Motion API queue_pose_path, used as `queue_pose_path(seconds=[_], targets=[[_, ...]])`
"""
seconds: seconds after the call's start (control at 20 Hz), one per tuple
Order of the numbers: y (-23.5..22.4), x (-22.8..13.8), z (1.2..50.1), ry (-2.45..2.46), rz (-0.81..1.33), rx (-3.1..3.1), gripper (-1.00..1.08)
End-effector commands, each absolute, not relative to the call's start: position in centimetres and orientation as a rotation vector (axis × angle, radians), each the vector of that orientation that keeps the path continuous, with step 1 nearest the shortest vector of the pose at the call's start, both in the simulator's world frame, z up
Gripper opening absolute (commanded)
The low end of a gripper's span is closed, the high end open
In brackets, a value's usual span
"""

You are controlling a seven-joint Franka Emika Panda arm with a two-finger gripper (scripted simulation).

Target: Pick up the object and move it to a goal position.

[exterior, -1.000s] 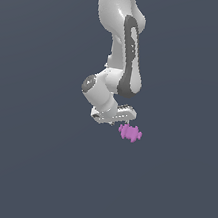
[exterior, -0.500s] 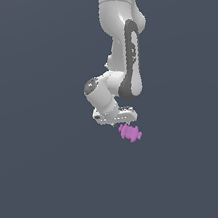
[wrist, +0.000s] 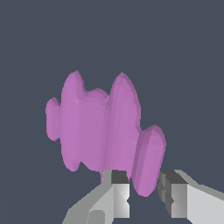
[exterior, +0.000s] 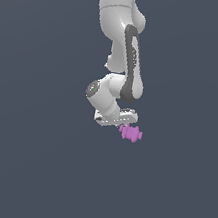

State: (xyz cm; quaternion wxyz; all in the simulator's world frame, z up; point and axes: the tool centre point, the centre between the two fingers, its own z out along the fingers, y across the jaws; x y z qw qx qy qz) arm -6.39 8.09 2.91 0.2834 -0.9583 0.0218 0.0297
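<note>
**Tool lowered beside the magenta object**

Exterior view: The object (exterior: 130,133) is seen lying on the plain dark grey floor (exterior: 29,168), with its long axis running roughly across the picture, from the exterior view's left to its right. It is shown as a small, matte magenta-purple lump with knobby bumps along its sides. The white arm (exterior: 123,47) is seen reaching down from above, and the tool (exterior: 123,121) is placed just above the object's left end, very near it; contact cannot be told here.

Wrist view: The object (wrist: 100,131) is seen filling the middle of the picture, ribbed by rounded ridges set across its length. Two grey-tipped fingers (wrist: 117,192) are seen parted, with one knobby end of the object lying in the gap between them, nothing being clamped.
</note>
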Motion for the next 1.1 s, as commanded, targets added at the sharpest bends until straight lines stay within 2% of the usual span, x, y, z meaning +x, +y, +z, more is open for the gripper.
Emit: queue_pose_path(seconds=[0.0,0.55,1.05], targets=[[8.3,-6.5,2.8,0.055,0.083,-2.563,-1.0],[7.6,-5.4,3.8,0.028,0.049,-2.557,-1.0],[5.8,-0.3,9.3,-0.167,-0.112,-2.492,-1.0]])
